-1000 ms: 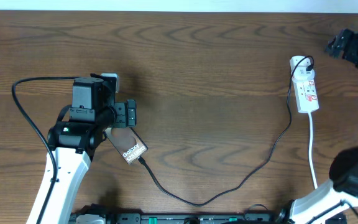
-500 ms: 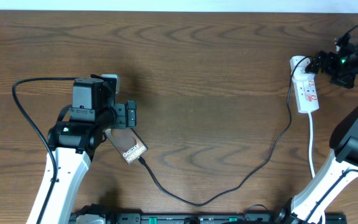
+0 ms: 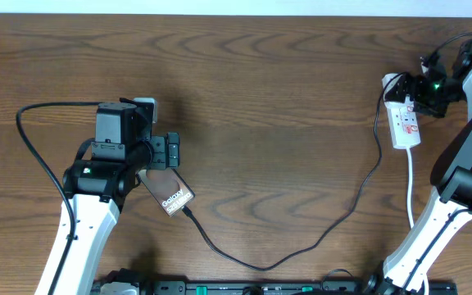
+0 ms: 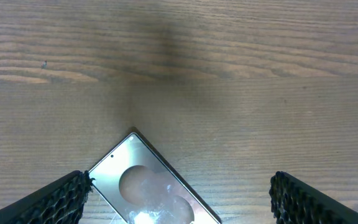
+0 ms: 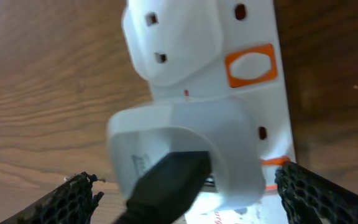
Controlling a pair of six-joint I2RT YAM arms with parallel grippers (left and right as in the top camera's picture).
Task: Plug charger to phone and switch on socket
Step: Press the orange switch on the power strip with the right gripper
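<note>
- Worktop (image 3: 285, 98): dark brown, wavy wood grain.
- Phone (image 3: 170, 195): brownish-grey, white lettering.
- Charger (image 3: 260, 268): thin black cable.
- Socket (image 3: 403, 123): white, with red markings, an orange switch (image 5: 250, 65) and a white cord (image 3: 410, 192).
- Left hand (image 4: 179, 199) fingers (image 4: 55, 202): black, honeycomb-patterned.

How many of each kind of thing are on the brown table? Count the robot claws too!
Phone: 1
Charger cable: 1
White socket strip: 1
Robot grippers: 2, the left gripper and the right gripper
Total: 5
</note>
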